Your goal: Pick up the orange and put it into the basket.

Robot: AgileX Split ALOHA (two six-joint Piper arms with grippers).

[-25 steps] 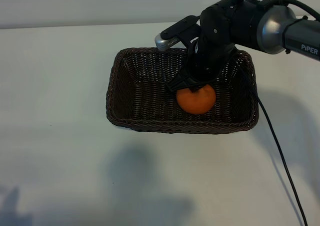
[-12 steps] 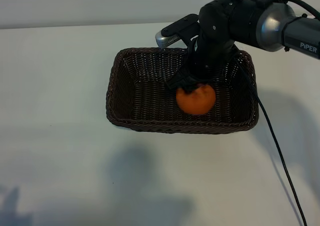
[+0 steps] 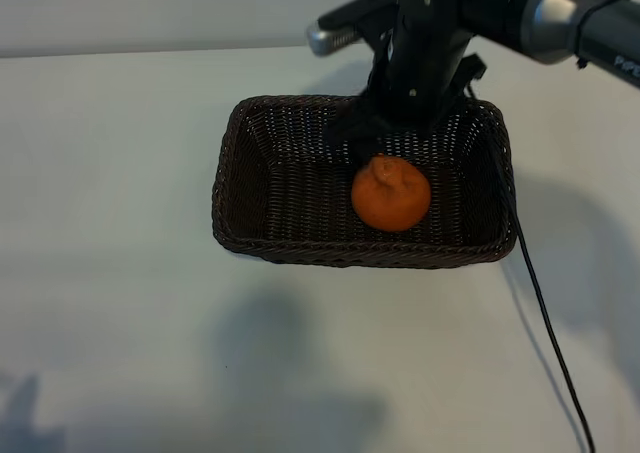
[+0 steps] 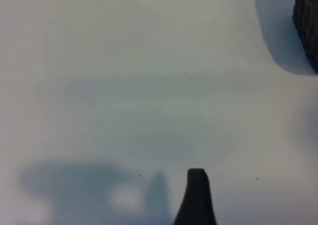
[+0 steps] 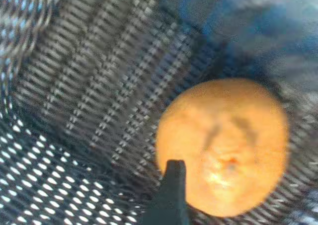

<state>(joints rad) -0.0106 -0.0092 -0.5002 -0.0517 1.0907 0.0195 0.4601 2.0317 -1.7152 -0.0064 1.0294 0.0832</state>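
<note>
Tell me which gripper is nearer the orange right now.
Right. The right gripper hangs open just above the orange, which sits in the basket. The left gripper is off over bare table, outside the basket.

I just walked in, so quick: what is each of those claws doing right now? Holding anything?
Right gripper: open, holding nothing, above the orange lying in the basket.
Left gripper: open, holding nothing, parked over the table.
</note>
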